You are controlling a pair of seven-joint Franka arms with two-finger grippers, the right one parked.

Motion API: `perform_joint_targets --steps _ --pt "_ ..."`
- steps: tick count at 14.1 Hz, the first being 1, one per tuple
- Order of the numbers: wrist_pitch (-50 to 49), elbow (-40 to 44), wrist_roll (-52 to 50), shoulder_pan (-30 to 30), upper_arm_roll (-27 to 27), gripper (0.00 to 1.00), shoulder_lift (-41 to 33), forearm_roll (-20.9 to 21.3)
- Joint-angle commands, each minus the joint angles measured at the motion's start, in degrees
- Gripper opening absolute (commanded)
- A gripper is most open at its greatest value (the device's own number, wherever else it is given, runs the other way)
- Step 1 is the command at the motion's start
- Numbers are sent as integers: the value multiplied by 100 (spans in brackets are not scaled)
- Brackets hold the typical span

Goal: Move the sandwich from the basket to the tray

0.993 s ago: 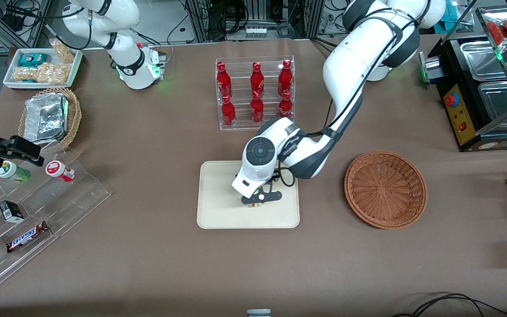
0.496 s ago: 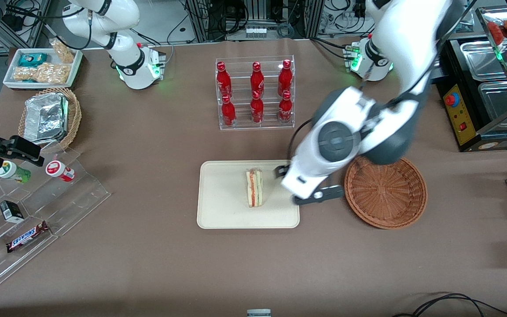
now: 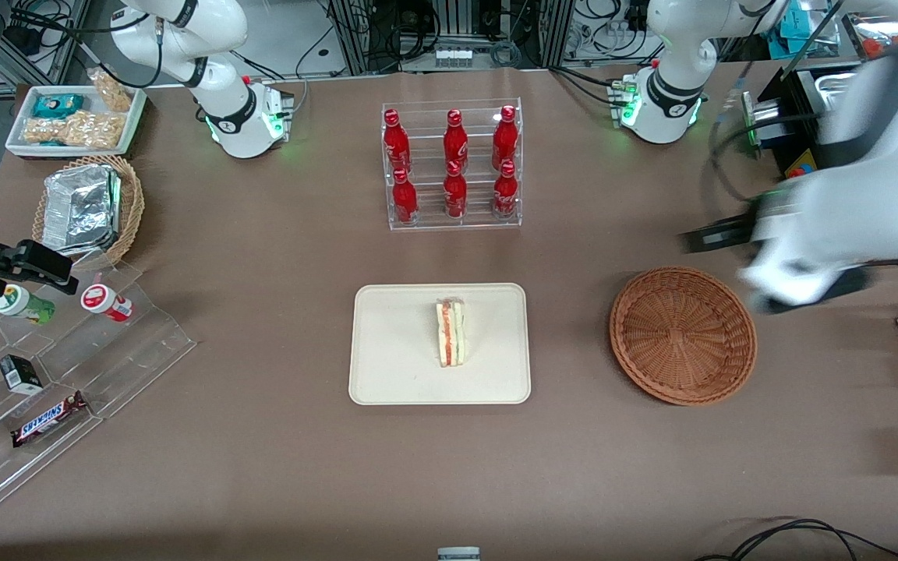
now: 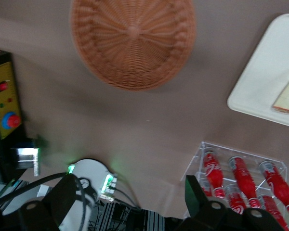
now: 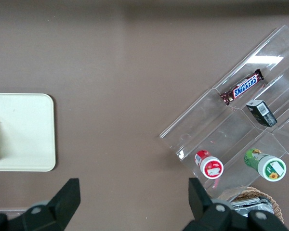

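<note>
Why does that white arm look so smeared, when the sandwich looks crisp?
Front view: the arm and its end effector, above the table near the basket, are motion-blurred; the sandwich on the tray is sharp. Left wrist view: the basket looks slightly soft.

Brown table (image 3: 262,467), tray (image 3: 394,351), basket (image 3: 683,335), bottle rack (image 3: 453,167)

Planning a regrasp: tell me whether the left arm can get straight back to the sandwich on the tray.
Probably yes. The sandwich stands alone on the tray, nothing above it; the gripper is open, raised near the basket.
</note>
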Motion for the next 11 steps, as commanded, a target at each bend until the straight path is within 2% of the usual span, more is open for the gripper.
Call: perform_joint_targets --steps 1,3,6,9,11 --pt "78 -840 332 507 -42 100 -708 173" --pt "402 -1533 341 587 -42 100 -1191 446" --pt "1429 -2905 419 850 -42 100 -2053 464" --pt "1450 -2760 1892 966 -50 100 -1959 692" --pt "1389 -2506 2020 983 -50 100 -1915 632"
